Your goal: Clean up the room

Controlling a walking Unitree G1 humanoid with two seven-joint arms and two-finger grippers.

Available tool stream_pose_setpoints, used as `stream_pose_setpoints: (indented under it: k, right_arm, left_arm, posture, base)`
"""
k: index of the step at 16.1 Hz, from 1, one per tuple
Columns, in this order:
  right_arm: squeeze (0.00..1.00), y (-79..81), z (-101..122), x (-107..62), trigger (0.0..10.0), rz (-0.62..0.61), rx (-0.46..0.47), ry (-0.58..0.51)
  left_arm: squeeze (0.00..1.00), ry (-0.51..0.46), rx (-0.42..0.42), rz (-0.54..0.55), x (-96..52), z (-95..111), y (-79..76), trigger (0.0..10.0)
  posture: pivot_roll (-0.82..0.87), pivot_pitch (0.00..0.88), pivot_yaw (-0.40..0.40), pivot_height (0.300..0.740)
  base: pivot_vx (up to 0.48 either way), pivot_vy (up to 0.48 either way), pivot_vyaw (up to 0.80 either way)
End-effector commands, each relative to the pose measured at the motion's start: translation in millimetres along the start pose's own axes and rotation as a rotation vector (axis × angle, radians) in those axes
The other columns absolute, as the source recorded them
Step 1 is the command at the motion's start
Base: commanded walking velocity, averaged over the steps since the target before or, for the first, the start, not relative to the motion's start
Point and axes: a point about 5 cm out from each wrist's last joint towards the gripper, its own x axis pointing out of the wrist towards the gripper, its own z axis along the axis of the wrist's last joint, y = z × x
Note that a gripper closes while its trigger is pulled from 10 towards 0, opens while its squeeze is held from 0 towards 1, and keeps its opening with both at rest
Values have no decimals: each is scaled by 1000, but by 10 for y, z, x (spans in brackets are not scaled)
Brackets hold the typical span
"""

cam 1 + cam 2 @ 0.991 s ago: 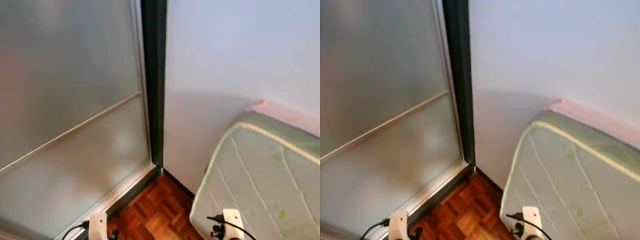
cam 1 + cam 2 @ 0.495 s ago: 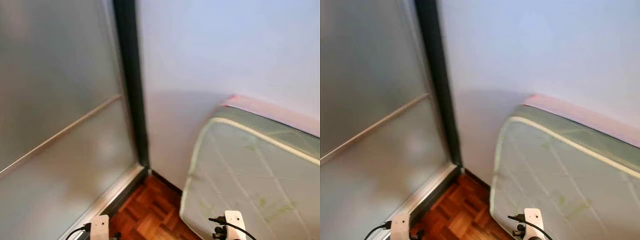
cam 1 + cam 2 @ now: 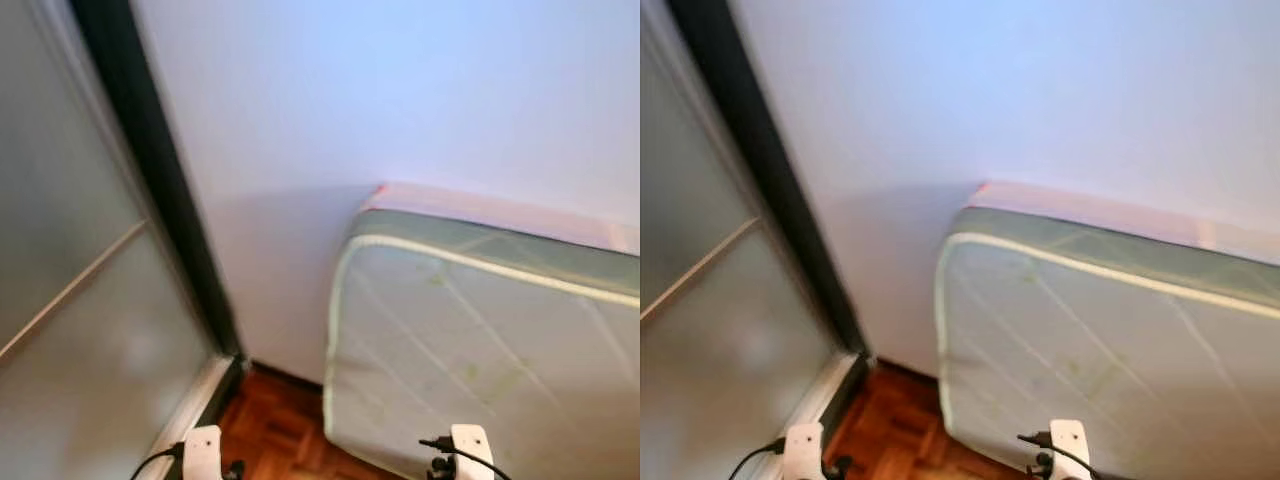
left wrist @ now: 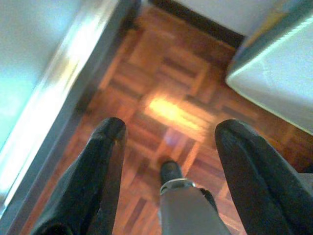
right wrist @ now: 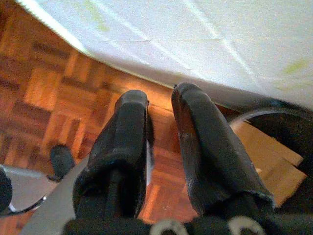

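Note:
A pale green quilted mattress (image 3: 480,350) leans on edge against the white wall (image 3: 400,90), standing on the parquet floor (image 4: 166,98). My left gripper (image 4: 168,129) hangs low over that floor, open, with nothing between its fingers. My right gripper (image 5: 159,98) hangs beside the mattress's lower edge (image 5: 161,39), its two fingers close together and holding nothing. The tops of both wrists, the left wrist (image 3: 202,450) and the right wrist (image 3: 468,445), peek in at the bottom of the head views.
A frosted glass sliding door (image 3: 60,300) with a dark frame (image 3: 160,200) stands on the left, its metal track (image 4: 54,93) running along the floor. A dark skirting (image 4: 195,22) lines the wall. Light brown cardboard lies in a round black bin near the right gripper.
The camera has swung to the right: the glass door has slid toward the left edge and more of the mattress and wall is in view. Both arms hang as before.

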Motion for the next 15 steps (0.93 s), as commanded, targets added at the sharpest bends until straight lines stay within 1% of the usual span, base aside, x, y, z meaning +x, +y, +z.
stream_pose_setpoints:
  k: [1,8,15]
  right_arm:
    - [0,-83,-14,6,10000,-38,211,74]
    - [0,-82,-10,7,10000,-41,208,77]
    - [0,-89,-9,7,10000,-42,201,79]
  left_arm:
    - [0,9,101,-45,84,291,94,10000]
    - [0,9,112,-57,84,295,87,10000]
    - [0,1,99,-61,84,299,79,10000]
  posture:
    - [-44,25,56,740]
    - [-45,28,57,740]
    - [-46,32,57,740]
  base:
    - [0,0,-788]
    - [0,0,-788]
    - [0,0,-788]
